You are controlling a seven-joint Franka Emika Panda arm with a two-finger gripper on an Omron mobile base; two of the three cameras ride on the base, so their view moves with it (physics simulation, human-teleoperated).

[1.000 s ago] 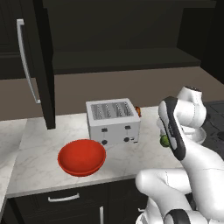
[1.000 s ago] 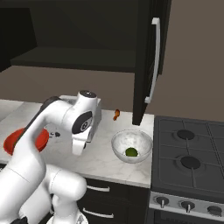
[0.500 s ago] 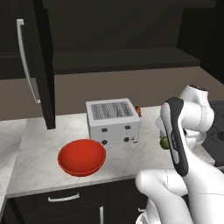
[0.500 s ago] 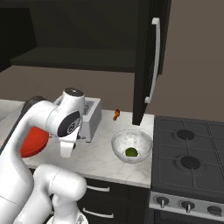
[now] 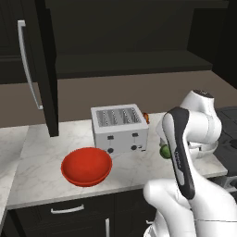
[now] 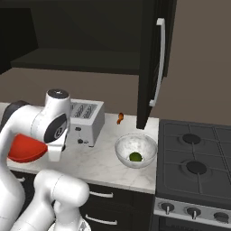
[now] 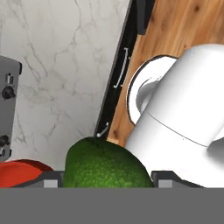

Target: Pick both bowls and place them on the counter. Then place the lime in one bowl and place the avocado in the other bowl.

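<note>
Two bowls stand on the white grey-veined marble counter (image 5: 41, 185). The wide, shallow glossy red bowl (image 5: 86, 166) sits at the 7 o'clock side of the toaster in the left base view, with nothing in it. The deeper white bowl with grey marbling (image 6: 136, 150) stands near the stove's edge in the right base view, at 4 o'clock from the toaster, and holds one small green lime (image 6: 135, 156) on its bottom.

One dark green, pebbly-skinned avocado (image 7: 107, 166) sits between the two dark finger tips of the gripper (image 7: 105, 177) in the hand view; the pincer is clasped on it, jaws spread wide around the fruit. A sliver of the red bowl shows at 8 o'clock of the avocado there.

One silver four-slot toaster (image 5: 119, 128) stands between the bowls, and the white arm (image 6: 40, 126) hides part of it and part of the red bowl in the right base view. A small orange object (image 6: 120, 118), too small to identify, lies at 2 o'clock of the toaster near the dark cabinet door (image 6: 151, 58). One black gas stove (image 6: 194, 158) adjoins the counter.
</note>
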